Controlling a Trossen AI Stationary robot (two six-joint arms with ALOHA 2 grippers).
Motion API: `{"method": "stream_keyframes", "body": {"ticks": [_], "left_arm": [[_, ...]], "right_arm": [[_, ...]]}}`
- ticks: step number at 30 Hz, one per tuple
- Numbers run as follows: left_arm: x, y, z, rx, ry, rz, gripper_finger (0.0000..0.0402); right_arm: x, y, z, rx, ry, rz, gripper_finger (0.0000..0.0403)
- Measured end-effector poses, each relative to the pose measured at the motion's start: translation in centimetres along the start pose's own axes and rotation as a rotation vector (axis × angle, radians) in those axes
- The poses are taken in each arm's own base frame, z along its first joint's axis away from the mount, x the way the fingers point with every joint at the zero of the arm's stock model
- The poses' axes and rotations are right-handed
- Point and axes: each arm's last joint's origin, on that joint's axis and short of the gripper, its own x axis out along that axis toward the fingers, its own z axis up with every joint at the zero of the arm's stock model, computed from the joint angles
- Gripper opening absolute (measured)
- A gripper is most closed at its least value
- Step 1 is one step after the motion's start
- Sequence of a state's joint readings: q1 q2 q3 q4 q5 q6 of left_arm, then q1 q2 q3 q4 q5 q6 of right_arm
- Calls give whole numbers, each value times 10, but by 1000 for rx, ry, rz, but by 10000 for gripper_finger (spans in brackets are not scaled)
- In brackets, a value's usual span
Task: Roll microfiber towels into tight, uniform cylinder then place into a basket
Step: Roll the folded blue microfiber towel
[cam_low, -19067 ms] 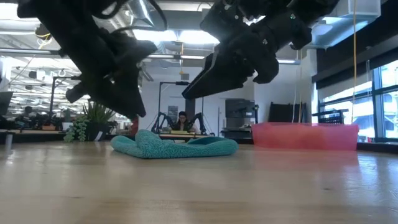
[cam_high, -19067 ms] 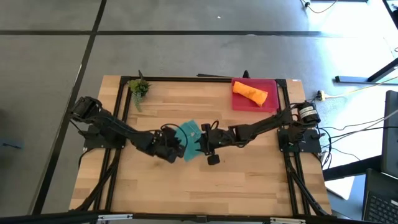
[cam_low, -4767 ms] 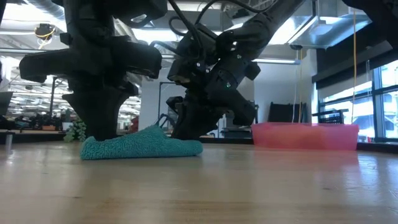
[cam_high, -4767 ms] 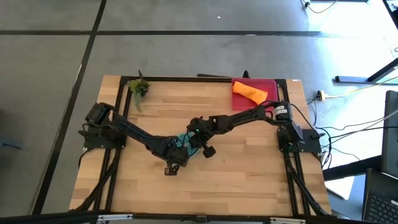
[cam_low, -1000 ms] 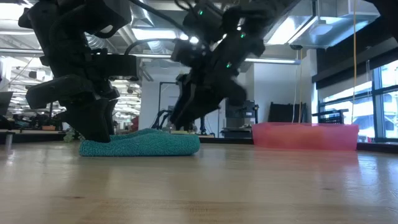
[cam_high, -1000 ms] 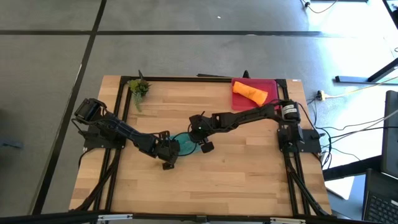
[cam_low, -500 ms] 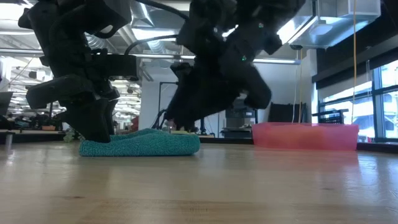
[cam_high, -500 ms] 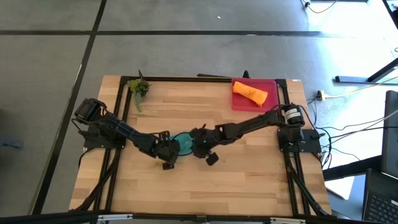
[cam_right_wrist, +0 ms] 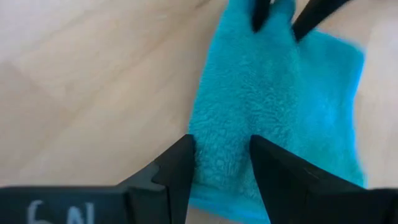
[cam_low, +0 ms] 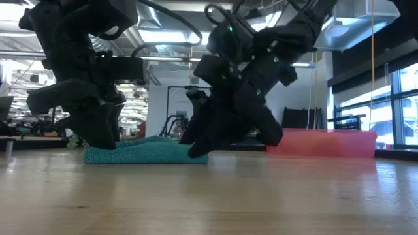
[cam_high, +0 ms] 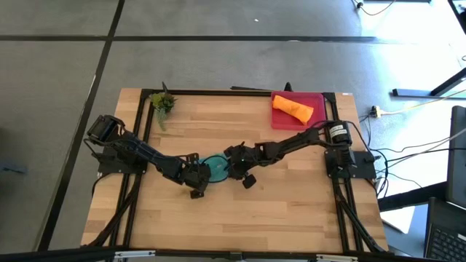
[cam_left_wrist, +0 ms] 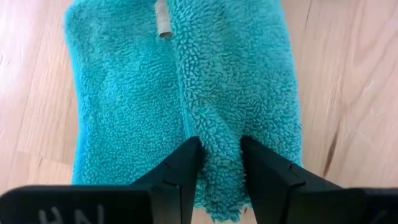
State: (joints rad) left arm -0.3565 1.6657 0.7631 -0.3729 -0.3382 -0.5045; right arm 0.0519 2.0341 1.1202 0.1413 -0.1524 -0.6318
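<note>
Your left gripper (cam_left_wrist: 219,163) pinches a raised ridge of the teal towel (cam_left_wrist: 186,93) between narrowly parted jaws, near one end. Your right gripper (cam_right_wrist: 221,163), jaws partway open, straddles the opposite end, tips pressing into the pile; whether it truly grips is unclear. Between them the teal towel (cam_high: 215,167) lies mid-table as a loose, flattish fold, so rolling looks unfinished. Next, you likely need to tighten it into a firm cylinder. Well beyond the right gripper, the orange towel (cam_high: 293,108) sits rolled in the pink basket (cam_high: 317,100).

Overhead, table-level and both close wrist views share the teal towel (cam_high: 215,167).
</note>
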Motion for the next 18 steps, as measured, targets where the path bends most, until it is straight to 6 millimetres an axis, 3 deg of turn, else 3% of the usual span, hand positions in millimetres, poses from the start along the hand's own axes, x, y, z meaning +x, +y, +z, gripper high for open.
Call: {"method": "stream_keyframes", "body": {"ticks": [12, 18], "left_arm": [[1, -1, 1, -8, -18, -6, 114], [1, -1, 1, -7, -16, -5, 114]], "right_arm": [[12, 4, -20, 14, 0, 0, 157], [12, 1, -23, 39, 4, -5, 97]]}}
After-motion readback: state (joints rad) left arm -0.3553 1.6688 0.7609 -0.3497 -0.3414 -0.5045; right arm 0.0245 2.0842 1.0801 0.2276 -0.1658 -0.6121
